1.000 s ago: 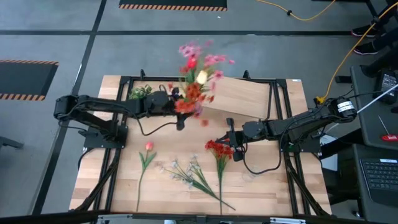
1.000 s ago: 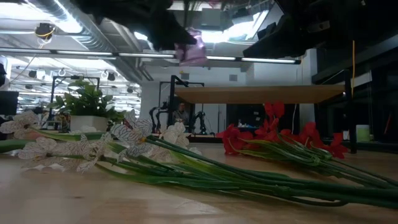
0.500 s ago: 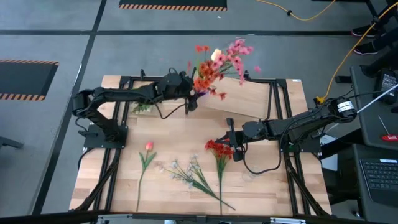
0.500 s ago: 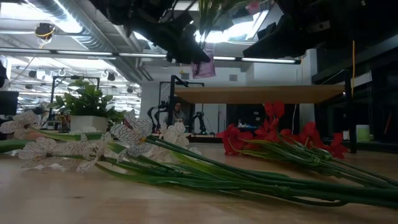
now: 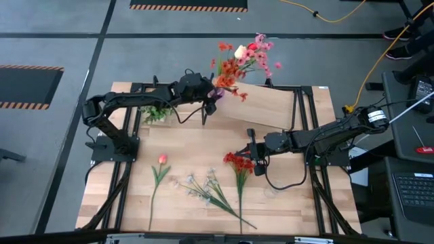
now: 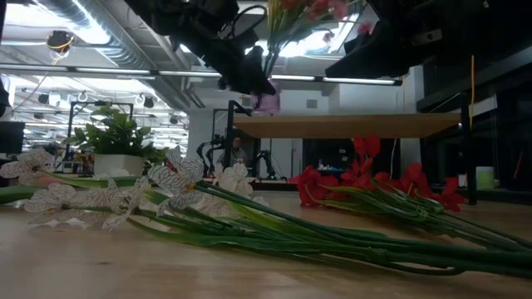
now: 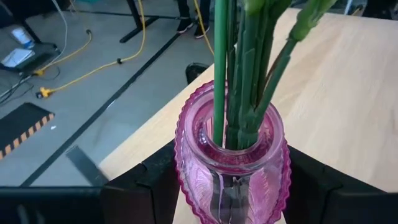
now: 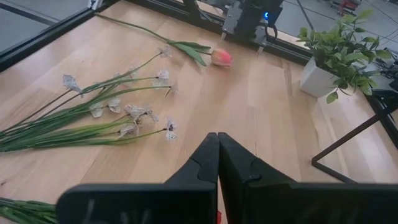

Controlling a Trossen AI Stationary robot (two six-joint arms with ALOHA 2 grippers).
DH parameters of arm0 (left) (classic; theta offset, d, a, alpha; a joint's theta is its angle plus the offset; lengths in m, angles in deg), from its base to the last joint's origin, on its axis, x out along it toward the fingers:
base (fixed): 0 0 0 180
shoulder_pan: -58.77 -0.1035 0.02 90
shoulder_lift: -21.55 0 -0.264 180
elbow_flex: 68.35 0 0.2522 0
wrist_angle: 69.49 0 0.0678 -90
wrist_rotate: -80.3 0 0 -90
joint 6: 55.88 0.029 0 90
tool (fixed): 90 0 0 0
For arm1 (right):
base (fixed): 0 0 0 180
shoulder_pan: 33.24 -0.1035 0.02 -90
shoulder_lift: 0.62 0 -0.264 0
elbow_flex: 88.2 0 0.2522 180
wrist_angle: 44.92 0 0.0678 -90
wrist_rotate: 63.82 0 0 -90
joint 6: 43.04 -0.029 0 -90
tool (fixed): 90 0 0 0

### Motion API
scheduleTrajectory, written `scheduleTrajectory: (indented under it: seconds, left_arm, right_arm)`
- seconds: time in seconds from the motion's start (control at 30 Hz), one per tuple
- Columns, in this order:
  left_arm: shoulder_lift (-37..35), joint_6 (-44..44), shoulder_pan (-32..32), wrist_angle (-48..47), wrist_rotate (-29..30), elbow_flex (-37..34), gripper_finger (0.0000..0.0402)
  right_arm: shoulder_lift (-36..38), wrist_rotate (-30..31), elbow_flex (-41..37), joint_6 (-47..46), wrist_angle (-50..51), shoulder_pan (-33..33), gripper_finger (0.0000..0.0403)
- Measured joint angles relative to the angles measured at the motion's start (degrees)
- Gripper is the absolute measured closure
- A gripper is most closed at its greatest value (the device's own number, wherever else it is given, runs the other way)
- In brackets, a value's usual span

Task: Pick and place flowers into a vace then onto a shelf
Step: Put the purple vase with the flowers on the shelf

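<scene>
My left gripper (image 5: 207, 100) is shut on a pink ribbed glass vase (image 7: 233, 158) and holds it in the air at the left end of the shelf (image 5: 271, 107), a light-wood board on black legs. Several flowers (image 5: 241, 55) with red, orange, pink and yellow blooms stand in the vase on green stems (image 7: 239, 74). My right gripper (image 5: 249, 157) waits shut, well above the table beside the red flowers (image 5: 237, 163). A pink tulip (image 5: 162, 160) and a white spray (image 5: 203, 186) lie flat on the table. My left gripper pinches the vase's ribbed body just below its rim (image 7: 183, 180), one finger (image 7: 146, 190) on each side. The fingers come from the table's left, slanting slightly down. The vase is upright and lifted clear, a little above the shelf board (image 6: 349, 126).
A small leafy plant in a white pot (image 5: 156, 112) stands under my left arm at the table's far left. A black frame (image 5: 302, 122) runs around the table and beside the shelf. Bare wood (image 5: 183, 146) lies between the two arms.
My left gripper has carried the vase toward the table's far edge and to the right, up to the shelf's left end. The vase stayed in its hold, and the blooms have swung from above the table's middle to beyond the shelf's far edge.
</scene>
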Motion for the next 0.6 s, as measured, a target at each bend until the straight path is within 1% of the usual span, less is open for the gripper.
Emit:
scheduleTrajectory:
  seconds: [0.23, 0.3, 0.43, 0.6]
  left_arm:
    - [1.5, -0.4, -0.2, 0.5, 0.1, 0.1, 0.02]
    - [2.2, -0.3, -0.2, -0.5, -0.1, 0.0, 0.02]
    - [3.1, -0.2, -0.3, 0.6, -1.3, 0.0, 0.02]
    - [3.4, -0.2, -0.3, 0.9, -0.6, 0.1, 0.02]
  right_arm:
    - [0.0, 0.0, 0.0, 0.0, 0.0, 0.0, 0.0398]
    - [0.0, 0.0, 0.0, 0.0, 0.0, 0.0, 0.0398]
    - [0.0, 0.0, 0.0, 0.0, 0.1, 0.0, 0.0398]
    - [0.0, 0.0, 0.0, 0.0, 0.4, 0.0, 0.0398]
